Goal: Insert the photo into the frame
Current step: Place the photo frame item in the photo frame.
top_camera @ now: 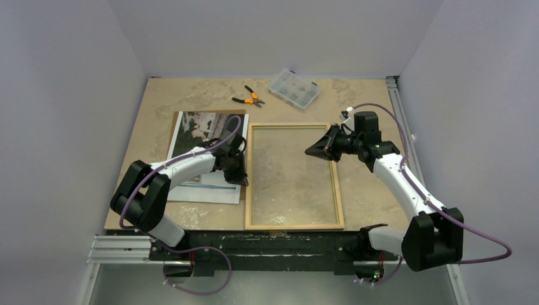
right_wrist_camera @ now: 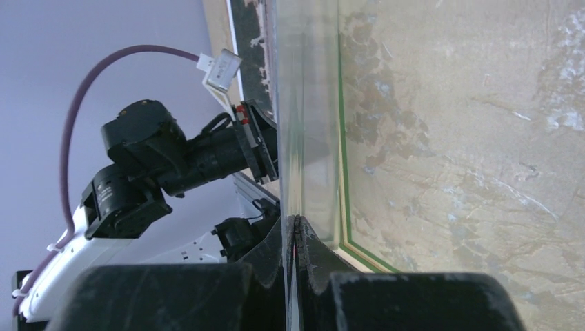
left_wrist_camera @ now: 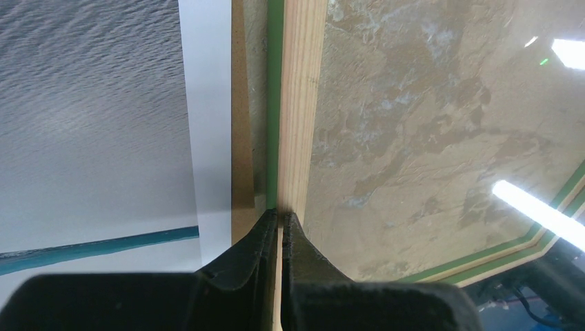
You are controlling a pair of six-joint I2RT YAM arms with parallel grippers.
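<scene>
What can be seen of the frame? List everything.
The frame is a large, thin rectangle of pale wood, back up, green showing along its edges, with a clear pane through which the mottled table shows. It lies mid-table, long sides running away from the arms. The left gripper is shut on its left rail; the right gripper pinches a thin clear edge, apparently the pane, near the far right corner.

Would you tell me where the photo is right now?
In the top view, the photo lies face up left of the frame, nearer than the pliers.
</scene>
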